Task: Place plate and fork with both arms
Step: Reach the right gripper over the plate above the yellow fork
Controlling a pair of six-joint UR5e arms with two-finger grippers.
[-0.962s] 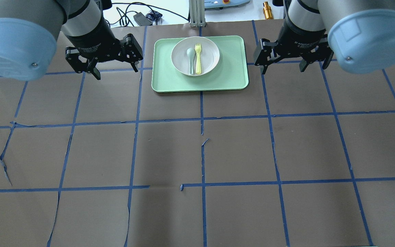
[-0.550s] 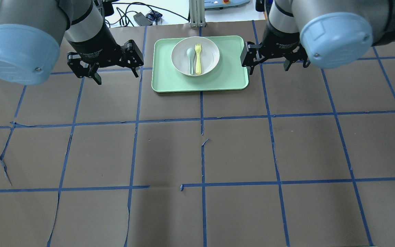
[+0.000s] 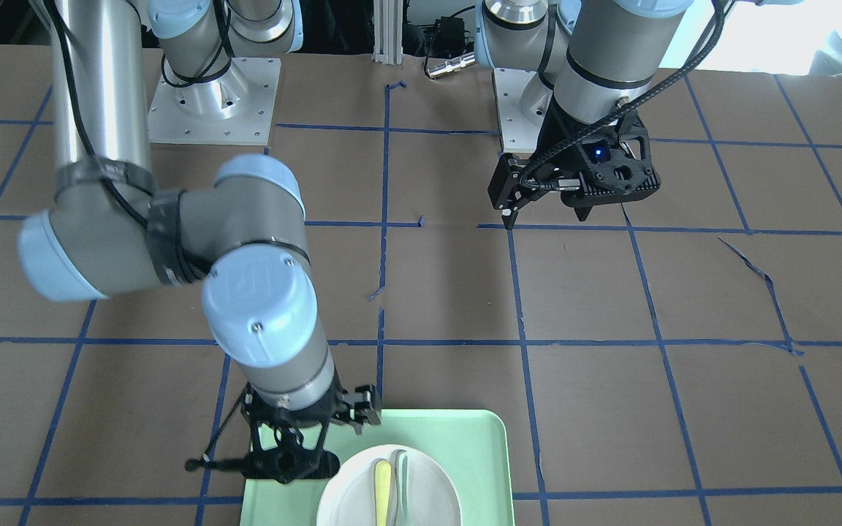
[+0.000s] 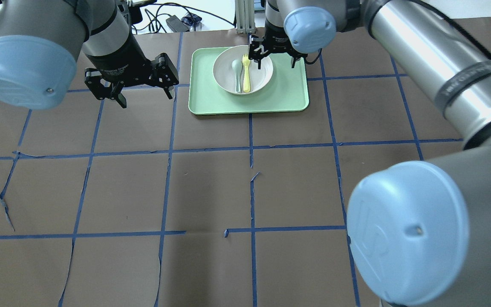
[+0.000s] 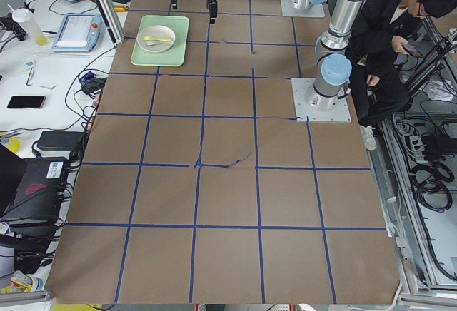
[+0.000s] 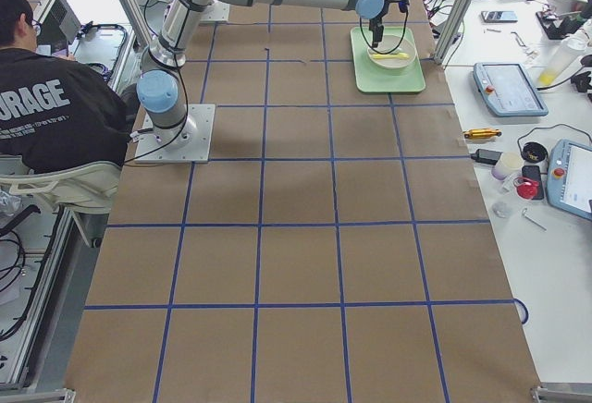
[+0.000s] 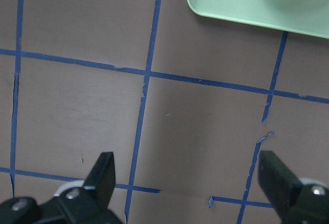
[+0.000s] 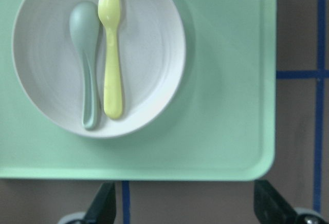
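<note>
Fork (image 8: 112, 54), long axis square to the jaw line, lies just left of the nearer, released right end effector (image 4: 275, 63).

The fork (image 8: 112, 54) lies right of the spoon (image 8: 88, 64) in the plate (image 8: 151, 54) on the tray (image 8: 226, 106).

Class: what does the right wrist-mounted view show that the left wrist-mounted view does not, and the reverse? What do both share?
Only the right wrist view: the whole plate, with the fork and spoon lying side by side on it. Only the left wrist view: a wide spread of table where tape lines cross and tear. Both: the tray, some plate, some table and tape, and an open gripper at the bottom edge, the right gripper or the left gripper.
</note>
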